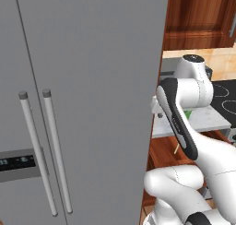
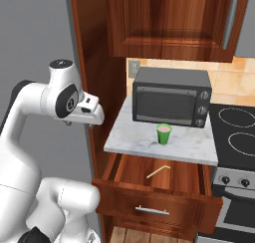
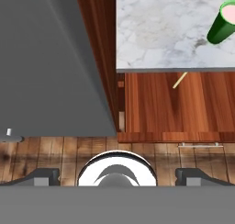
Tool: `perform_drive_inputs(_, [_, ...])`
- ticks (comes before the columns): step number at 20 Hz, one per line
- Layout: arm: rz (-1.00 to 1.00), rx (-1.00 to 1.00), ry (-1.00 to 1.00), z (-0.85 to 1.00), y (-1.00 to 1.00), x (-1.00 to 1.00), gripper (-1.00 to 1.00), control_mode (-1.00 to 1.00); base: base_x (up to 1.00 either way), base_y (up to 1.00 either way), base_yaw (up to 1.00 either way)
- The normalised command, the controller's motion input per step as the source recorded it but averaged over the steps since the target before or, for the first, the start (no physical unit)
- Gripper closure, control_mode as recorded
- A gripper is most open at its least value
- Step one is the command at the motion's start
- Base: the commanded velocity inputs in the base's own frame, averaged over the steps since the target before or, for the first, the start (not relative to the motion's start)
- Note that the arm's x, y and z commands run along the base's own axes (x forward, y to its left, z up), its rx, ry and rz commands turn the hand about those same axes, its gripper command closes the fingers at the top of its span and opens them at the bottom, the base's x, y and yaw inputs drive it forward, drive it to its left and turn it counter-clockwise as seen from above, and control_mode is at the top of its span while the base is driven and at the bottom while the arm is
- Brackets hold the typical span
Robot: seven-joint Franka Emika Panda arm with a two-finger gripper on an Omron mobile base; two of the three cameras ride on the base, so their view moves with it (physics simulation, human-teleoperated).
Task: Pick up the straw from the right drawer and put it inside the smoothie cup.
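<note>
Right base view has my tool at the left, high beside the fridge, well apart from the drawer, which stands pulled out under the worktop. In the hand view my fingertips stand spread wide with nothing between them.

The straw lies flat on the drawer floor, towards the far side, partly tucked under the worktop edge in the hand view. Its long axis runs diagonally: near-left end to far-right end, with the short bent tip at the far right.

To do this well, I judge I should swing right and down over the drawer, roll my tool so the fingers close across that diagonal, and come in from the near side to clear the worktop lip. Pinching mid-shaft should keep it from pivoting.

The cup stands upright on the worktop, in front of the microwave.
</note>
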Motion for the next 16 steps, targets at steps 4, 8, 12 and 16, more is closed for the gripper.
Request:
perform_drive_inputs(4, [0.00,0.00,0.00,0.00,0.00,0.00,-1.00,1.00,0.00,0.00,0.00])
perform_drive_inputs(8, [0.00,0.00,0.00,0.00,0.00,0.00,-1.00,1.00,-0.06,-0.07,0.00])
perform_drive_inputs(12, [0.00,0.00,0.00,0.00,0.00,0.00,-1.00,1.00,-0.26,-0.29,-0.01])
perform_drive_inputs(16, [0.00,0.00,0.00,0.00,0.00,0.00,-1.00,1.00,-0.29,-0.42,-0.02])
